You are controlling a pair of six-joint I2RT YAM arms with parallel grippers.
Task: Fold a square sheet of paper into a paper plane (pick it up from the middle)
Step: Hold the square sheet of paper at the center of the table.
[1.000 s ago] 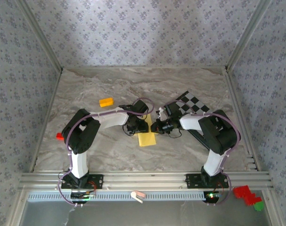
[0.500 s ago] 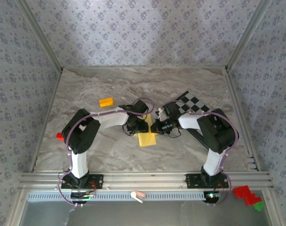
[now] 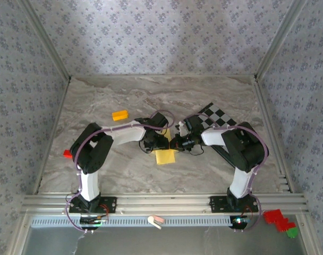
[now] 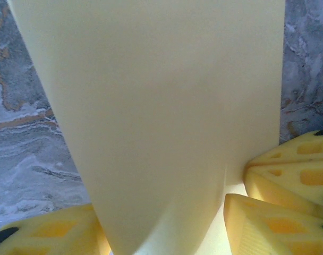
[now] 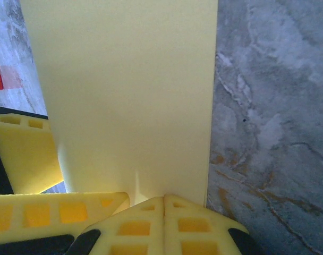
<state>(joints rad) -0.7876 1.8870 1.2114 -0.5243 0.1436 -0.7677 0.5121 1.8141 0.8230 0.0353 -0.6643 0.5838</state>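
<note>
The paper (image 3: 166, 156) lies near the middle of the desk (image 3: 113, 175), a little toward the near edge, with both sets of jaws meeting about halfway along it. The left jaws are spread, a finger (image 4: 44, 236) on either side of a raised, curved fold of the paper (image 4: 161, 106); whether they touch it I cannot tell. The right jaws are pressed together, fingertips (image 5: 193, 228) pinching the edge of the paper (image 5: 129, 95) just beside the left fingers. An orange block (image 3: 119, 115) lies toward the far left corner, well apart. A checkered board (image 3: 219, 118) lies near the right edge.
</note>
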